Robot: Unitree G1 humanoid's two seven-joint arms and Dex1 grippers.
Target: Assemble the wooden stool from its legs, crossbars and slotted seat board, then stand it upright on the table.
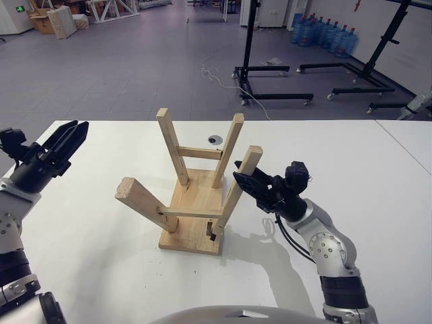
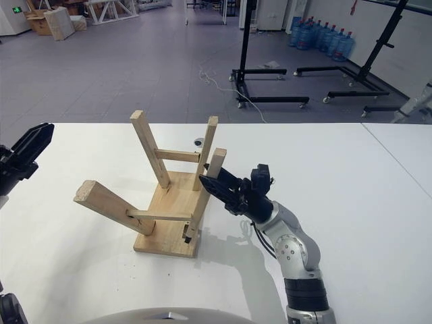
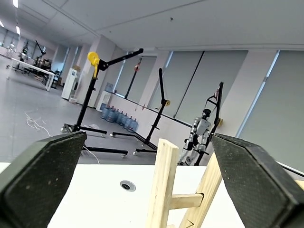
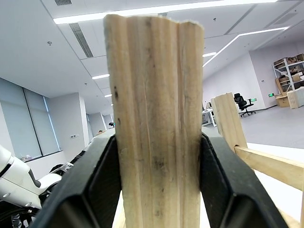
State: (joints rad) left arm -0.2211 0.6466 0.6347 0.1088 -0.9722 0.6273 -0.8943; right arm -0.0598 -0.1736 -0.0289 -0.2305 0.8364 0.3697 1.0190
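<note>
- Left eye view: the stool [image 1: 202, 185] rests upside down mid-table [image 1: 351, 169], with its seat board [image 1: 189, 236] flat on the surface and its legs pointing up.
  - The count is one seat board, four legs and two crossbars. One crossbar [image 1: 200, 153] joins the far pair of legs and the other [image 1: 191, 213] joins the near pair.
  - The near-left leg [image 1: 140, 198] leans well outward, so its joint is probably loose.
- Right eye view: the right gripper [image 2: 210, 182] is clamped on the near-right leg [image 2: 198, 209], high up near its free end. The left gripper [image 2: 42, 135] hangs well apart over the table's left side.
- Left wrist view: its fingers [image 3: 42, 175] are spread wide and hold nothing. Two legs and a crossbar stand beyond them.
- Right wrist view: the leg [image 4: 154, 118] sits squarely between both fingers [image 4: 85, 185], which press on its opposite faces.
- Handling, as a judgement:
  - The wood looks stiff, fairly light and rough enough to grip without slipping.
  - The slotted joints are the weak point, and pulling on a leg tip may lever one out.
  - For turning the stool over, a hold low on a leg, near the seat, or on the seat board's edge seems safer, with the other gripper steadying the opposite side.
</note>
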